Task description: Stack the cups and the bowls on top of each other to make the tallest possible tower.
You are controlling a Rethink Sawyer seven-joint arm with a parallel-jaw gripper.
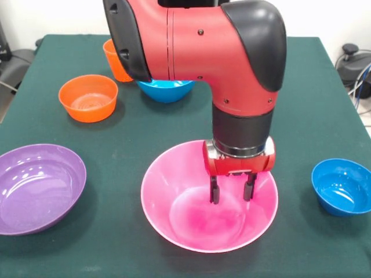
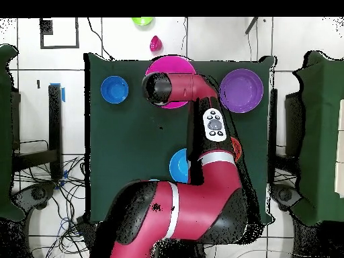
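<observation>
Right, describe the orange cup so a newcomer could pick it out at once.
Start in the front view at the red arm coming down over the green table. Look to the far corner behind the arm's elbow, where the orange cup stands half hidden, close by a blue bowl. It is narrower and taller than the wide orange bowl nearer the camera.

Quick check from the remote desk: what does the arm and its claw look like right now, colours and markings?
The arm is glossy red with black caps at the joints and a black cylindrical wrist. Below it sits a red claw body with a silver band and two thin dark fingers. From overhead, a white panel with dark round buttons and a white band show on the red links.
</observation>
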